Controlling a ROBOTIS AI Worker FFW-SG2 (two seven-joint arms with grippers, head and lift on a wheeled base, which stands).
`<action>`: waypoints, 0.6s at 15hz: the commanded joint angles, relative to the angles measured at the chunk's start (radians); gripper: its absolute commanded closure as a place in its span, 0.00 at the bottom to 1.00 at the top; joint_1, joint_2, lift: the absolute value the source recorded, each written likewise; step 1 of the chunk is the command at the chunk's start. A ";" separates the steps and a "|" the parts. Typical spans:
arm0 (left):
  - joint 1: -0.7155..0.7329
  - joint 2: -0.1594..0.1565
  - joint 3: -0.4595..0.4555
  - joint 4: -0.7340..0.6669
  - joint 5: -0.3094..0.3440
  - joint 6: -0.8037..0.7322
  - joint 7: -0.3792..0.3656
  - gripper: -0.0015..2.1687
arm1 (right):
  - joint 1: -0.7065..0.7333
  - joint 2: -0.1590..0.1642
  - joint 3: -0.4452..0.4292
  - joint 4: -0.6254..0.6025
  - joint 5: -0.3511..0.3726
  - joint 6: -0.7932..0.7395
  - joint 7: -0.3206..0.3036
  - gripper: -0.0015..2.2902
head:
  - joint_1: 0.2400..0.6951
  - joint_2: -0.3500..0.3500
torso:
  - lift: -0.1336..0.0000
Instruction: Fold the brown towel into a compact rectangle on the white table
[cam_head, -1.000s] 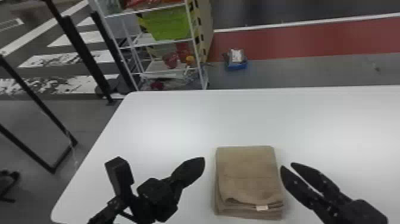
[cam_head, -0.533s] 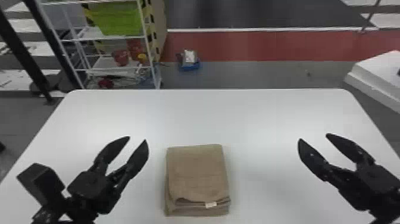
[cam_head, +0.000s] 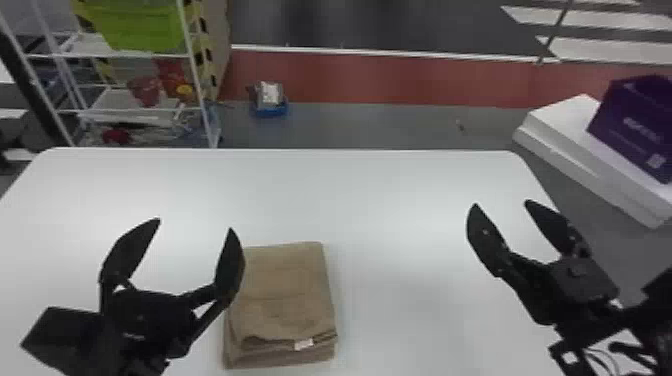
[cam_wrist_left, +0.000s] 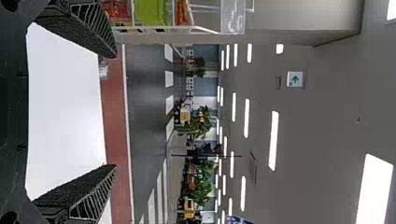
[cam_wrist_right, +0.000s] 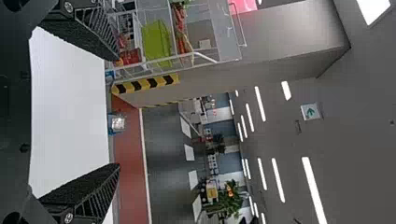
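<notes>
The brown towel (cam_head: 287, 295) lies folded into a compact, layered rectangle near the front of the white table (cam_head: 380, 195), its small white tag at the near edge. My left gripper (cam_head: 195, 223) is open above the table just left of the towel, its right finger overlapping the towel's left edge in the head view. Well to the towel's right, my right gripper (cam_head: 501, 202) stands open with nothing between its fingers. In the left wrist view the left gripper (cam_wrist_left: 116, 111) has its fingers wide apart; the right gripper (cam_wrist_right: 118, 112) looks the same in the right wrist view.
Beyond the table's far left is a white wire shelf (cam_head: 125, 55) holding a green bin. A small blue item (cam_head: 270, 100) sits on the floor behind the table. Past the right edge, a purple box (cam_head: 637, 127) rests on a white block (cam_head: 575, 135).
The head view has swung rightward, bringing in the purple box. Both grippers' fingers have spread wider, and the right gripper stands farther from the towel. The towel keeps its folded shape.
</notes>
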 joint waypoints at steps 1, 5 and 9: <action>0.002 -0.003 -0.023 -0.002 -0.015 0.045 0.016 0.02 | 0.018 0.009 0.016 0.006 0.033 -0.049 -0.024 0.04 | 1.00 0.36 | 0.07; -0.006 -0.003 -0.020 -0.012 -0.033 0.149 0.042 0.02 | 0.055 0.009 0.017 0.011 0.071 -0.046 -0.053 0.04 | 1.00 0.34 | 0.07; -0.024 -0.003 0.025 -0.032 -0.031 0.158 0.049 0.02 | 0.064 0.009 -0.004 0.017 0.071 -0.037 -0.047 0.04 | 1.00 0.35 | 0.07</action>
